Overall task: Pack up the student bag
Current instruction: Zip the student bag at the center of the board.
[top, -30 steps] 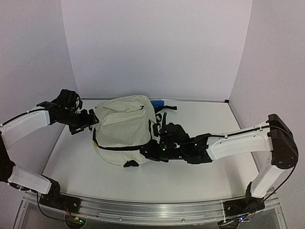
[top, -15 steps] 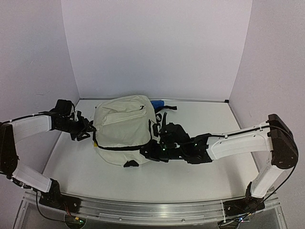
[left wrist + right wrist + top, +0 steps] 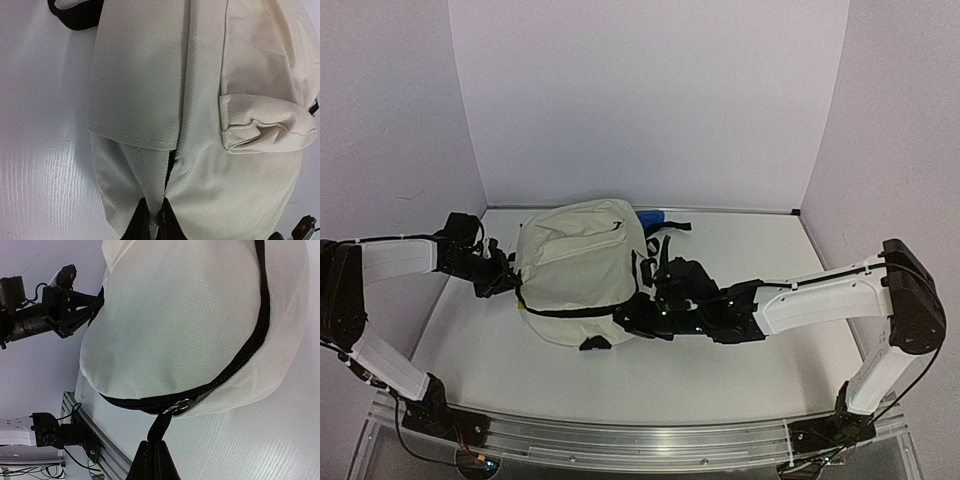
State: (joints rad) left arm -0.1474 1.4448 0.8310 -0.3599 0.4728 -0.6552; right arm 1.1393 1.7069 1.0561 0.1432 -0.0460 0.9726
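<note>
Left pincer (image 3: 512,280) now on student bag (image 3: 575,265)

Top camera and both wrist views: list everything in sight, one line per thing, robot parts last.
student bag: one, cream with black zips, lying mid-table
zip pull: one, black strap, hanging from the bag's main zip
blue object: one, blue, behind the bag and mostly hidden; cannot tell what it is
table: one, white, under the bag
rail: one, silver, along the table's near edge
walls: three, pale lilac, around the table
left gripper: one, black, at the bag's left end, shut on a fold of its fabric
right gripper: one, black, at the bag's right side, shut on the zip pull
</note>
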